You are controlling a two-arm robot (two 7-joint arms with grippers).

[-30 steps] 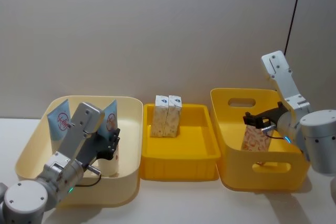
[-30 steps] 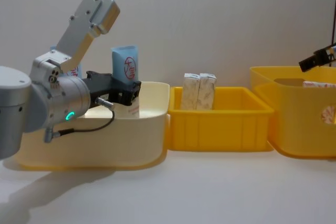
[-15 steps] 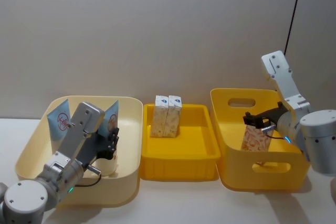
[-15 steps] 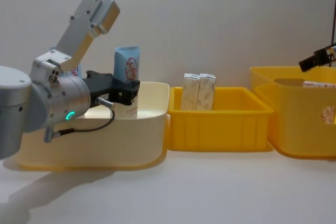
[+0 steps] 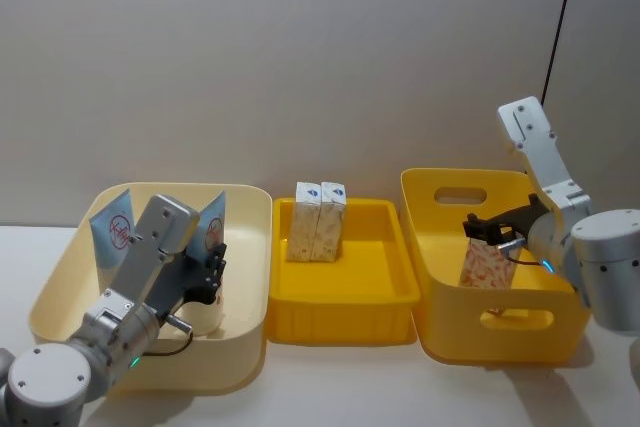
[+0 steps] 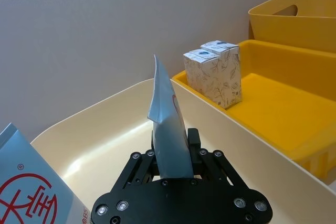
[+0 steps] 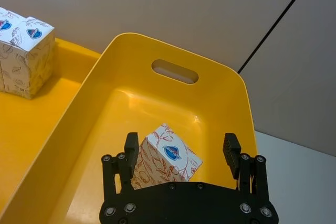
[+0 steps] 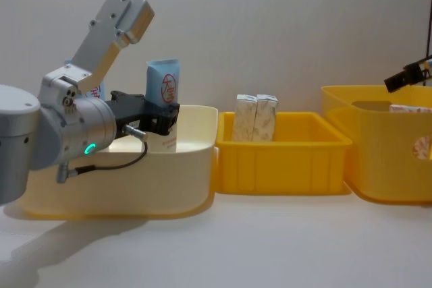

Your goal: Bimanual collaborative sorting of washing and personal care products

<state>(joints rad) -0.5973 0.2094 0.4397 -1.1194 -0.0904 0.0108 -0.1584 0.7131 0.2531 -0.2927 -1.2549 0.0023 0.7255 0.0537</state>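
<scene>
A wide cream oval plastic bin [image 5: 248,277] sat at the left, a deep yellow plastic bin with handle slots [image 5: 450,322] at the right, and a shallow yellow plastic tray [image 5: 370,267] between them.

The left gripper [image 5: 215,265] reached into the right part of the cream bin, its fingers pinching the middle of a tall light-blue-and-white squeeze tube with a red circle mark [image 5: 211,225], which stood nearly upright. A 2nd tube of the same kind [image 5: 113,232] leaned at the far left of that bin, well apart from the held one.

The right gripper [image 5: 488,231] hung inside the deep yellow bin with its fingers spread, 1 on either side of a small cream carton with reddish-brown print [image 5: 485,267]. In the right wrist view 1 finger looked very close to the carton and the other stood apart from it. 2 more such cartons [image 5: 318,222] stood touching at the far left of the tray.

The pinch sat around the middle of a soft, tall tube, so it could likely pivot or slip if carried quickly, and its lower end might catch the cream bin's rim on the way across. The carton sat off-centre between the spread fingers, so closing there would probably push or tip it.

Compared with 1.0 s earlier, the held tube stood a little more upright and slightly further right; the right side looked unchanged.
</scene>
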